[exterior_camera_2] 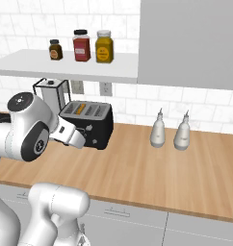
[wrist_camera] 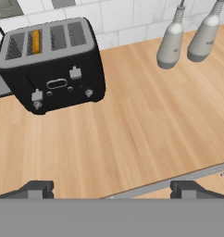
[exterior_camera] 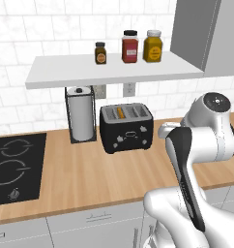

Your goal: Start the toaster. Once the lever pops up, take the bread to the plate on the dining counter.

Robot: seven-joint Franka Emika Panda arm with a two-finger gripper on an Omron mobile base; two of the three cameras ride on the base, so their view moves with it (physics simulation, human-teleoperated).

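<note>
The black toaster [exterior_camera: 126, 128] [exterior_camera_2: 89, 126] [wrist_camera: 53, 69] stands on the wood counter against the tiled wall. A golden-orange slice of bread [exterior_camera: 120, 113] [exterior_camera_2: 79, 108] [wrist_camera: 35, 41] sits down in its second slot from the left. Small white levers show on the toaster's front. In the hand view my gripper [wrist_camera: 112, 190] hangs above the counter's front edge, short of the toaster and to its right. Its fingertips [wrist_camera: 37, 189] stand far apart with nothing between them. The plate and the dining counter are out of view.
A black paper-towel holder [exterior_camera: 81, 118] stands just left of the toaster, and a black hob [exterior_camera: 15, 164] lies further left. Two grey bottles [exterior_camera_2: 158, 130] [wrist_camera: 171, 41] stand to the right. Overhead, a white shelf [exterior_camera: 65, 72] carries three jars beside a grey wall cabinet [exterior_camera_2: 186, 43].
</note>
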